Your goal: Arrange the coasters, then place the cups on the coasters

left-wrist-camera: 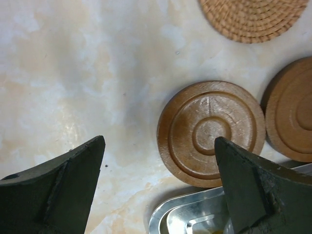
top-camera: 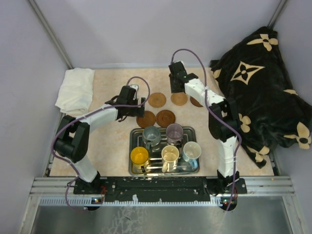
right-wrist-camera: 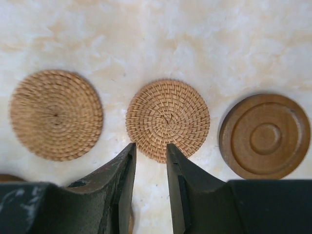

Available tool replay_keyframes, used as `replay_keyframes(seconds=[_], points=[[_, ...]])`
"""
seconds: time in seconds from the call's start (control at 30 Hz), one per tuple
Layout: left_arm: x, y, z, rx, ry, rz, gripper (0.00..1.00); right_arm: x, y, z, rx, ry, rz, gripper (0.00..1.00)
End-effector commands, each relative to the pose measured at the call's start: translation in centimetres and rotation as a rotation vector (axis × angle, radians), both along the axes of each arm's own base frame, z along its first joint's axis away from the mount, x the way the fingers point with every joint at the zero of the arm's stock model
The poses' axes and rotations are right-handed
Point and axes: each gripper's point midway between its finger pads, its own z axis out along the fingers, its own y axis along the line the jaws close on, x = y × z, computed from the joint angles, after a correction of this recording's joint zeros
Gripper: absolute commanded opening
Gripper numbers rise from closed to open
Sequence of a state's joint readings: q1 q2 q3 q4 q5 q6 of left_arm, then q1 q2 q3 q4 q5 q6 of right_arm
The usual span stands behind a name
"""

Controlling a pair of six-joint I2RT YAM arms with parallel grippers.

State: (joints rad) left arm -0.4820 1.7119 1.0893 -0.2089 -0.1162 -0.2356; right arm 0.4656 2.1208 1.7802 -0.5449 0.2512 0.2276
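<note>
Five coasters lie on the table behind the tray: two woven ones (top-camera: pixel 157 100) (top-camera: pixel 179 99), a wooden one (top-camera: pixel 196 101) partly under the right arm, and two wooden ones (top-camera: pixel 146 118) (top-camera: pixel 165 117) nearer the tray. The grey (top-camera: pixel 151 134), purple (top-camera: pixel 174 131), yellow (top-camera: pixel 139 156), cream (top-camera: pixel 170 154) and light blue (top-camera: pixel 191 150) cups stand in the tray. My left gripper (left-wrist-camera: pixel 160 141) hangs wide open and empty just left of a wooden coaster (left-wrist-camera: pixel 211 132). My right gripper (right-wrist-camera: pixel 151 146) has its jaws a narrow gap apart, empty, at the near edge of the middle woven coaster (right-wrist-camera: pixel 168 119).
The ridged metal tray (top-camera: pixel 163 170) sits at the front centre; its corner (left-wrist-camera: pixel 195 214) shows under my left gripper. A folded white cloth (top-camera: pixel 75 90) lies at the back left. A black patterned blanket (top-camera: pixel 263 92) fills the right side.
</note>
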Motion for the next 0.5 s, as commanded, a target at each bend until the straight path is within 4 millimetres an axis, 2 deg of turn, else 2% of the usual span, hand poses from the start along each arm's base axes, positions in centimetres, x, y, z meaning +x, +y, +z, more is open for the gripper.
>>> replay_keyframes(seconds=[0.0,0.13,0.33,0.47], points=[[-0.6,1.8,-1.1,0.080,0.037,0.049,0.99,-0.3,0.4,8.7,0.059,-0.174,0.011,0.33],[-1.3,1.9,-2.1,0.086,0.063,0.041,0.99,-1.8,1.4,9.4,0.112,-0.166,0.049,0.34],[-2.0,1.1,-3.0,0.053,0.084,0.012,0.99,-5.2,3.3,7.1,0.045,-0.143,0.098,0.39],[-2.4,0.6,-3.9,0.049,0.102,-0.005,0.99,-6.9,4.1,4.9,0.008,-0.104,0.116,0.35]])
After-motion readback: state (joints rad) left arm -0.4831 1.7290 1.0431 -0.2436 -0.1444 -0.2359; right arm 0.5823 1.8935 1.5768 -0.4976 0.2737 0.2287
